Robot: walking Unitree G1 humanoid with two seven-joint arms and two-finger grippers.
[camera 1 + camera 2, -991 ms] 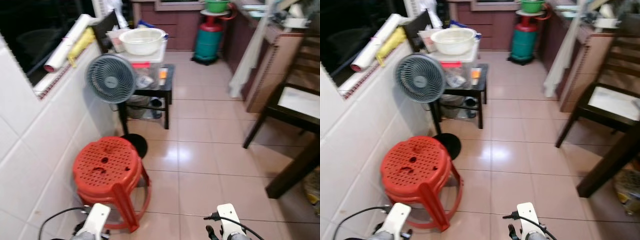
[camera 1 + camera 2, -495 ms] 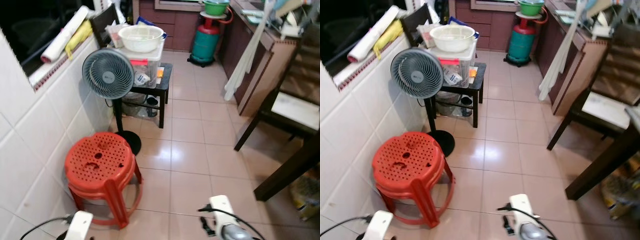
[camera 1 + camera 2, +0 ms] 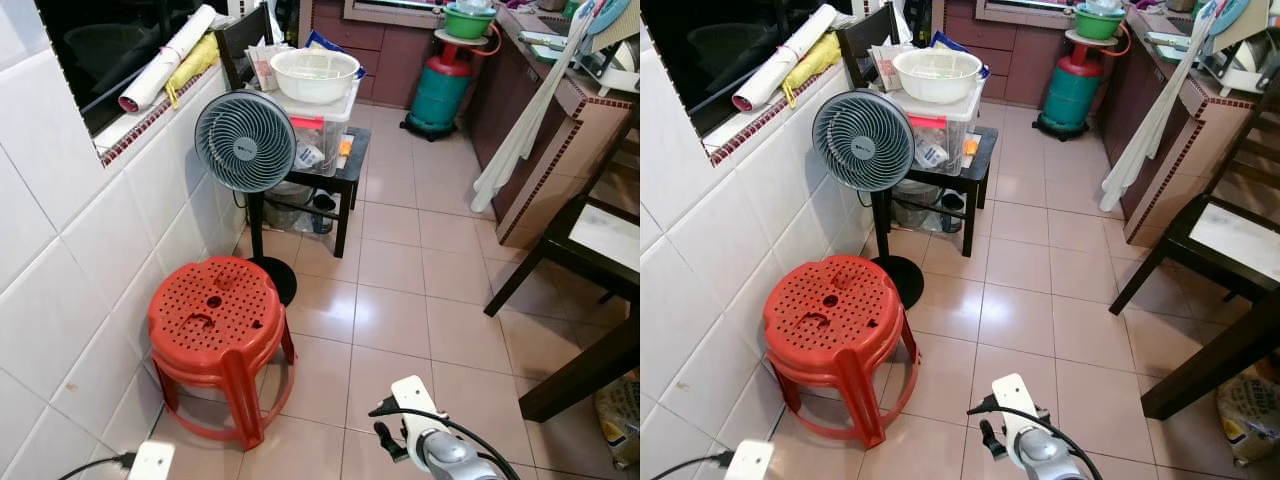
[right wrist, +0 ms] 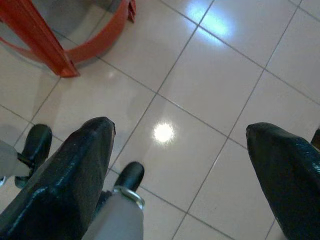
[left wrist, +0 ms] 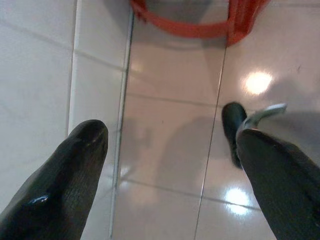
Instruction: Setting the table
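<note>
While both arms hang low over the tiled floor [image 3: 400,300], nothing is being handled: left gripper [image 5: 170,150] has its jaws spread wide with only floor between them, right gripper [image 4: 180,150] likewise released and empty. Tableware in view: white bowl [image 3: 314,74] on a clear plastic storage box [image 3: 315,125], which sits on a black chair against the tiled wall, well ahead of the robot. Grey standing fan [image 3: 245,141] is just in front of that chair; its hub badge is too small to read. Stacked red perforated stools [image 3: 215,330] are near the left arm. Green gas cylinder [image 3: 441,92] with a green basin [image 3: 464,20] on top at the far end. Dark dining table leg [image 3: 585,365] and chair [image 3: 590,240] to the right.
</note>
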